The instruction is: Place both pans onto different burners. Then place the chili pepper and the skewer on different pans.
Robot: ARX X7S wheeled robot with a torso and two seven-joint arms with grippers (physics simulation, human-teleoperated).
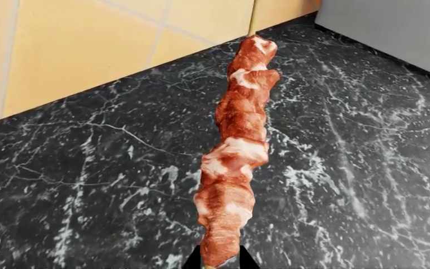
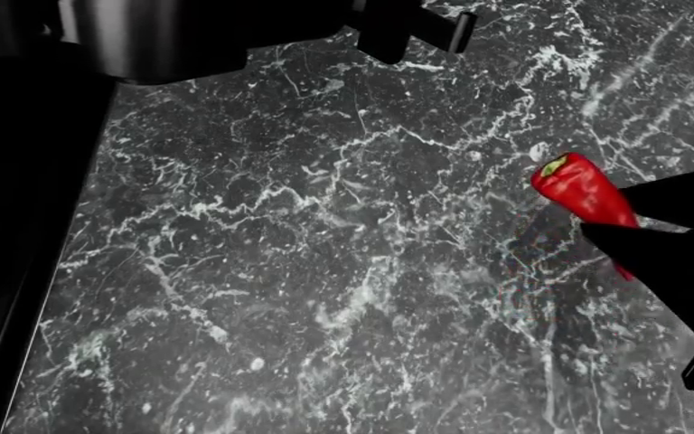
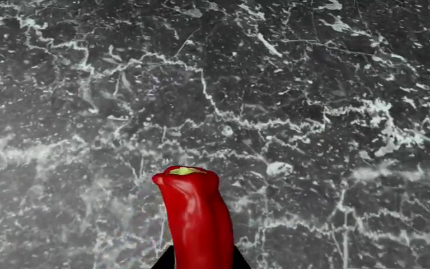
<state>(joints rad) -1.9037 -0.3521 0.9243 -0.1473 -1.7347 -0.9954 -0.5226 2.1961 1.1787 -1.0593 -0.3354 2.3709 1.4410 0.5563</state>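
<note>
Left wrist view: I am carrying the skewer [image 1: 235, 151] above the marble desk [image 1: 88, 185]; the chili pepper [image 2: 582, 187] is riding in my right gripper [image 2: 636, 237].

I am holding the skewer by its near end with the left gripper [image 1: 219, 262], jaws clenched on it, and the long meat-heavy length is pointing toward the tiled wall [image 1: 80, 50]. The right jaws are clamped on the pepper's lower part, stem end forward, over bare desk. No pan or burner is showing, so I am judging both placements as still ahead. My worry is the skewer pivoting or slipping from such an end-on hold, or its tip striking the wall. The head view is showing plenty of open desk between the arms, with a dark edge along the left.
</note>
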